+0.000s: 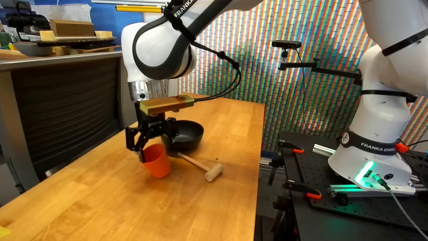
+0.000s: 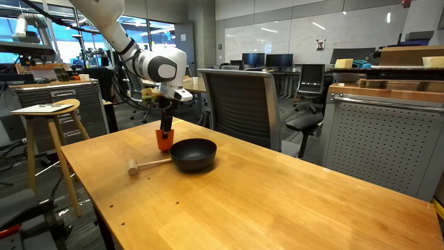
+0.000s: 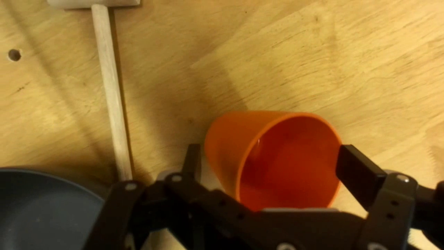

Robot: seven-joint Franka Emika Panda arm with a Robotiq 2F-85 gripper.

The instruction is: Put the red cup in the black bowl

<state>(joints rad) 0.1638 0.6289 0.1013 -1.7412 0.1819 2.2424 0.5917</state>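
The red-orange cup (image 1: 159,167) is on the wooden table, leaning a little in this exterior view. It also shows in an exterior view (image 2: 163,144) and in the wrist view (image 3: 229,139), mouth toward the camera. My gripper (image 1: 157,148) is open and low around the cup, its fingers (image 3: 270,154) on either side. In the wrist view the right finger meets the rim, while a gap shows between the left finger and the cup. The black bowl (image 1: 195,142) stands close beside the cup, in both exterior views (image 2: 194,165); part of it shows in the wrist view (image 3: 41,215).
A wooden mallet (image 1: 200,165) lies on the table with its handle end by the bowl; it also shows in the wrist view (image 3: 111,86). An office chair (image 2: 242,107) stands at the table's edge. The robot base (image 1: 371,164) stands on a separate black table.
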